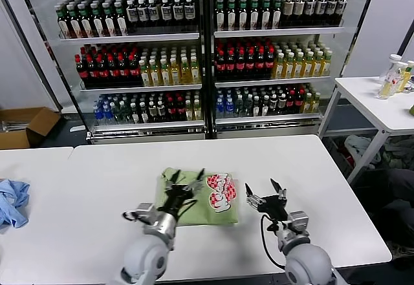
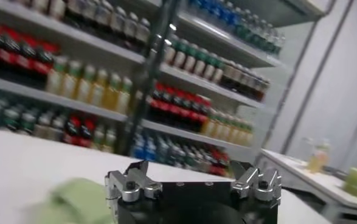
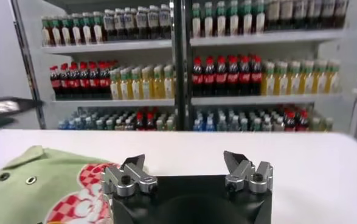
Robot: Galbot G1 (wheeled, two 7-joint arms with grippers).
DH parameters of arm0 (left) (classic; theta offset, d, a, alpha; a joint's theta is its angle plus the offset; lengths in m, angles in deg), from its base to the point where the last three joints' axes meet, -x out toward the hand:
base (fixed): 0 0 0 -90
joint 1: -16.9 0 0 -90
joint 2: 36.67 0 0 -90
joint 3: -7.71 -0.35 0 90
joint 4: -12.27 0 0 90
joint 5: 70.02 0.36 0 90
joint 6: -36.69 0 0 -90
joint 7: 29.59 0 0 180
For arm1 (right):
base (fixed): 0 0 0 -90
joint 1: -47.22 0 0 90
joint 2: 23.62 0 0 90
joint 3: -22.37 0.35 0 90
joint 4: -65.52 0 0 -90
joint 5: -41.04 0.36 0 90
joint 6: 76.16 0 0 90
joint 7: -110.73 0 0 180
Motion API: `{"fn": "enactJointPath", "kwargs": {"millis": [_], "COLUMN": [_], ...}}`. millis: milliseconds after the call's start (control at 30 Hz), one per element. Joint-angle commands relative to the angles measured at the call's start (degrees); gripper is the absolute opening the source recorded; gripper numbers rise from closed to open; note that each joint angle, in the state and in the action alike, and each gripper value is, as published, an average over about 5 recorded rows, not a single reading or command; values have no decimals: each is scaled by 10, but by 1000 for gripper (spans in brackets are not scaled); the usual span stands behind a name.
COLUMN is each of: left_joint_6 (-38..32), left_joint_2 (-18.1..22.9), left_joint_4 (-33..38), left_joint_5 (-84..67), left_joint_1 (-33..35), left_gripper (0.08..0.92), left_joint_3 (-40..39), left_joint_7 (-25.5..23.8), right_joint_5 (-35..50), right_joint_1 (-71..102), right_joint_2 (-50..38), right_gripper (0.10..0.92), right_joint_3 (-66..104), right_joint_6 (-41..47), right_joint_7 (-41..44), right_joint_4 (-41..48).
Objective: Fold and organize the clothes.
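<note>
The light green polo shirt (image 1: 202, 196) lies folded into a compact rectangle on the white table (image 1: 97, 188), its red-and-white checkered logo (image 1: 219, 192) facing up on the right part. My left gripper (image 1: 186, 180) hovers open over the shirt's left half with nothing between its fingers; in the left wrist view the open gripper (image 2: 192, 175) has a blurred patch of green shirt (image 2: 75, 201) beside it. Just right of the shirt my right gripper (image 1: 265, 190) stands open and empty. The right wrist view shows that gripper (image 3: 184, 164) with the shirt (image 3: 38, 182) off to one side.
A crumpled light blue garment (image 1: 13, 202) lies at the table's far left edge. Shelves of drink bottles (image 1: 200, 52) stand behind the table. A second white table (image 1: 381, 101) with bottles is at the right, and a cardboard box (image 1: 22, 126) sits on the floor at left.
</note>
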Motion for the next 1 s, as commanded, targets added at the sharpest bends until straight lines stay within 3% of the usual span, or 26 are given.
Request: {"fn": "enactJointPath", "kwargs": {"millis": [33, 567, 1000], "left_joint_6": [-20, -28, -27], "left_joint_2": [-74, -72, -68], "left_joint_4": [54, 75, 78], "left_joint_5": [35, 45, 45], "left_joint_1": [102, 155, 167], "left_gripper": [820, 823, 823], "left_joint_3": [156, 185, 185], "left_joint_7": [3, 7, 8], "right_joint_5": [46, 90, 107], "right_joint_1": [-121, -194, -209], "right_joint_2": [57, 79, 67], "right_gripper": [823, 806, 446], "right_joint_3": [-103, -143, -144], "right_joint_6": [83, 152, 173], "right_joint_7": [-75, -108, -101], "right_joint_4": [84, 139, 167]}}
